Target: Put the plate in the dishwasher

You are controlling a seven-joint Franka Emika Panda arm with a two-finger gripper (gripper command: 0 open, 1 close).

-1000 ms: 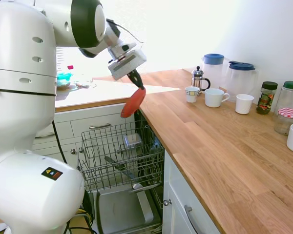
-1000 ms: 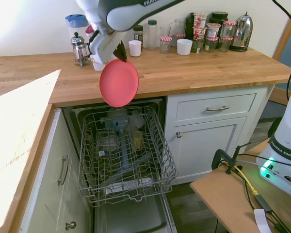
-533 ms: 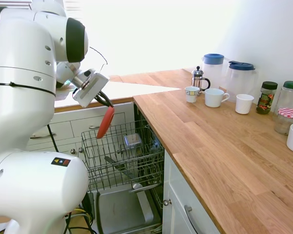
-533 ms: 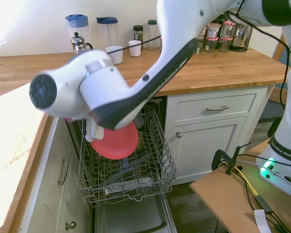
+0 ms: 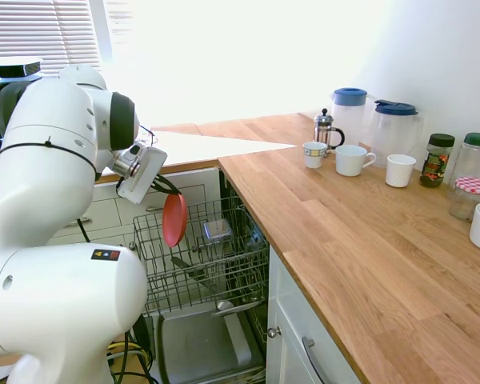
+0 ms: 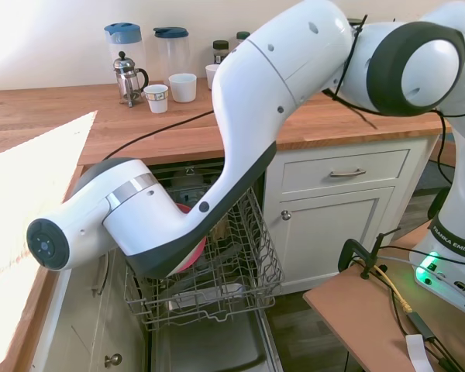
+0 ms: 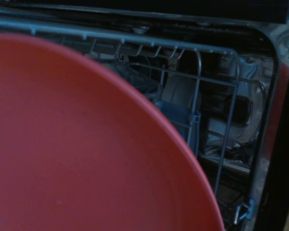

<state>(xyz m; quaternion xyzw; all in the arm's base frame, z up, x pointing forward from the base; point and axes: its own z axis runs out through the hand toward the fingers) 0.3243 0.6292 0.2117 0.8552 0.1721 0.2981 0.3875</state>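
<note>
The coral-red plate (image 5: 174,220) hangs on edge over the left side of the dishwasher's pulled-out grey wire rack (image 5: 216,268), its lower rim down among the wires. My gripper (image 5: 169,190) is shut on the plate's top rim. In the second exterior view my arm covers nearly all of the plate (image 6: 194,253); only a red sliver shows above the rack (image 6: 240,263). The wrist view is mostly filled by the plate (image 7: 77,144), with rack wires (image 7: 197,91) behind it. The dishwasher door panel (image 5: 194,344) lies open below the rack.
A small clear plastic tub (image 5: 217,230) sits in the rack. The wooden counter (image 5: 360,240) to the right holds a French press (image 5: 326,128), mugs (image 5: 350,160), jugs and jars. White drawers (image 5: 144,210) stand behind the rack.
My arm swung the plate from above the counter's edge leftward and down, so it now hangs at the rack's left side with its lower rim among the wires.
</note>
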